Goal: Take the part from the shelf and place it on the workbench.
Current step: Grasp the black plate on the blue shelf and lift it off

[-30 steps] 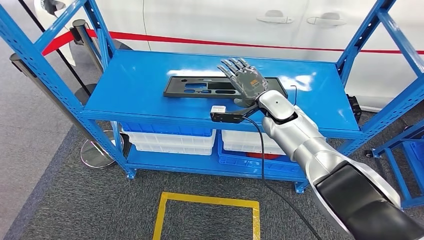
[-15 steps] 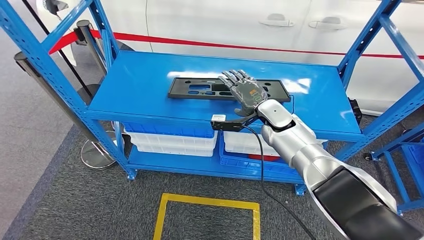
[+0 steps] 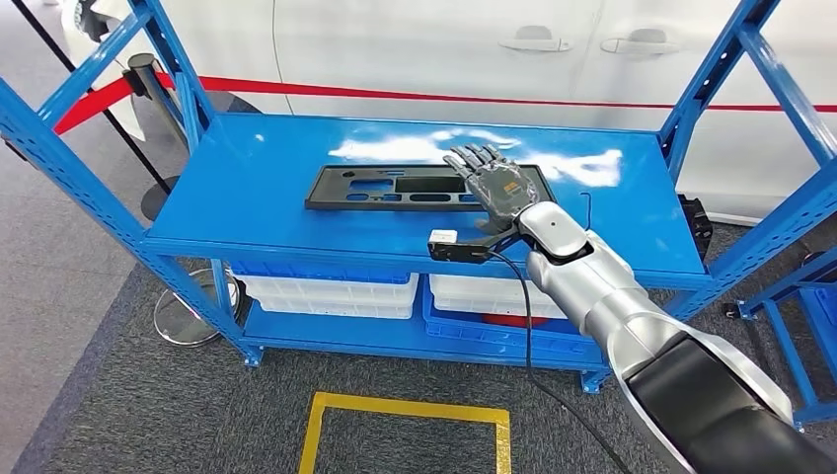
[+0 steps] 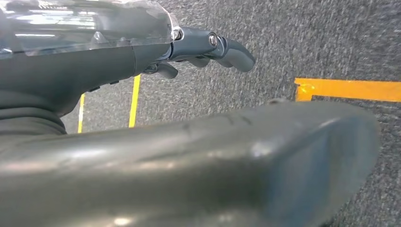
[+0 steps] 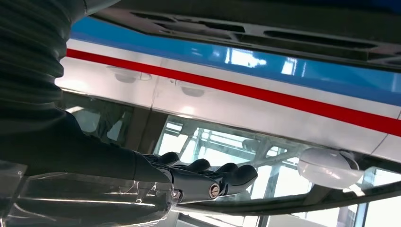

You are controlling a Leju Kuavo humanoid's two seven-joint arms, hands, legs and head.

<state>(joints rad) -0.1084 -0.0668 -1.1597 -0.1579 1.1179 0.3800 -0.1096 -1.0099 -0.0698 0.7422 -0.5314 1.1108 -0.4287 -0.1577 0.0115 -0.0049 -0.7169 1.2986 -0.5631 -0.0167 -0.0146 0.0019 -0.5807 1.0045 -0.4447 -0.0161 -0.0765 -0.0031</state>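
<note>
Since 1.0 s ago, whole head view shifted (camera moved); right hand has lowered relative to the part and now overlaps its right portion.

Head view: the part, a flat black panel with slotted cut-outs, lies on the blue shelf top deck, long axis left-right along the shelf, parallel to its front edge. Right hand extended above the part's right end, fingers straight and slightly apart, holding nothing; contact with the part cannot be told. White bins on the lower deck. White car behind, with a red barrier tape in front of it.

Left wrist view: left hand over grey floor with yellow tape; fingers open, nearly straight, nothing in them.

Right wrist view: right hand fingers extended, empty; part and car in frame.
</note>
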